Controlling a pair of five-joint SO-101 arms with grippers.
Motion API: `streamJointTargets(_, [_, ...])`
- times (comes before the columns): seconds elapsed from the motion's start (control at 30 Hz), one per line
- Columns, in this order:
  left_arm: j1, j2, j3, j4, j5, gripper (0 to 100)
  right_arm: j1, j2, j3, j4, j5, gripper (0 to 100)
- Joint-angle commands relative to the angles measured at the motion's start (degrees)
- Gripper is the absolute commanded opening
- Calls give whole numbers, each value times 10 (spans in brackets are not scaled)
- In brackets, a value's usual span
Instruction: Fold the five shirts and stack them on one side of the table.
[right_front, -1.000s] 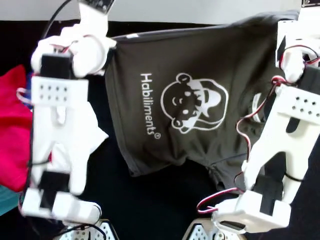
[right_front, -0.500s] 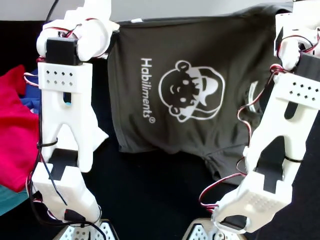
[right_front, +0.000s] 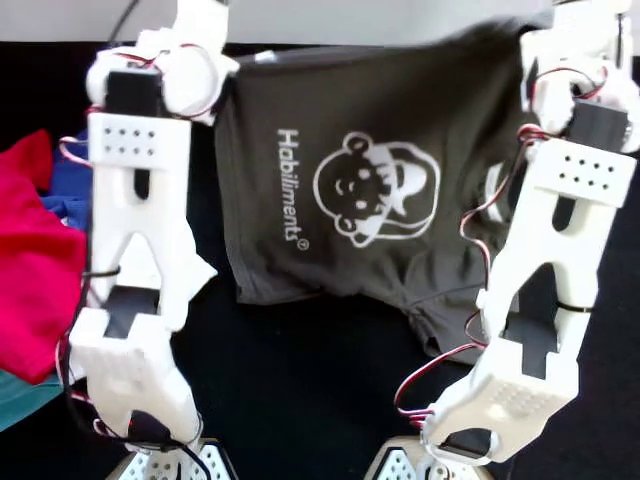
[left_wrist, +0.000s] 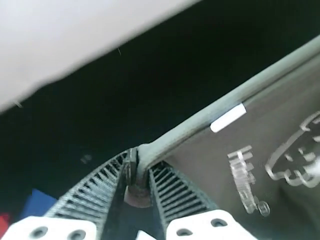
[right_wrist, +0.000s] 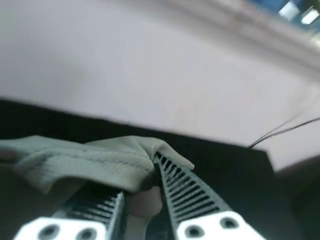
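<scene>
— Far left of the desk (right_front: 300, 400)?
— A heaped red shirt (right_front: 35, 260), cut off by the frame edge. Just behind it a blue cloth (right_front: 62, 190), and at the near corner a teal cloth (right_front: 18, 405), both mostly hidden; impossible to tell whether shirts. Some white fabric (right_front: 197, 272) peeking from under the left arm (right_front: 135, 220), largely covered.
— And the left hand (left_wrist: 138, 162)?
— Clamped tight on the rolled edge of the grey shirt (right_front: 400, 120), near a small white tag (left_wrist: 227, 117).
— The grey shirt itself?
— Hanging between both hands over the far middle of the desk with the print (right_front: 375, 190) facing the camera. Near corner rumpled and partly behind the right arm (right_front: 545, 250). Lifted at the far edge.
— Right hand (right_wrist: 145, 180)?
— Closed on a bunched fold of the same grey shirt, one fingertip buried under the fabric.
</scene>
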Motion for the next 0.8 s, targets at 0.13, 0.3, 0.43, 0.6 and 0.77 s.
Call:
streamJointTargets(0.13, [-15, 87, 25, 6, -5, 9, -9, -5, 146, 33, 6, 5])
streamJointTargets(0.3, [-15, 112, 22, 28, -5, 9, -7, -9, 198, 41, 6, 5])
streamJointTargets(0.43, [-5, 97, 15, 123, -6, 9, 6, -10, 160, 141, 6, 5])
streamJointTargets(0.6, [12, 70, 15, 229, -7, 9, 11, -10, 93, 305, 8, 5])
streamJointTargets(0.77, [16, 21, 91, 236, -4, 9, 11, -10, 72, 401, 9, 5])
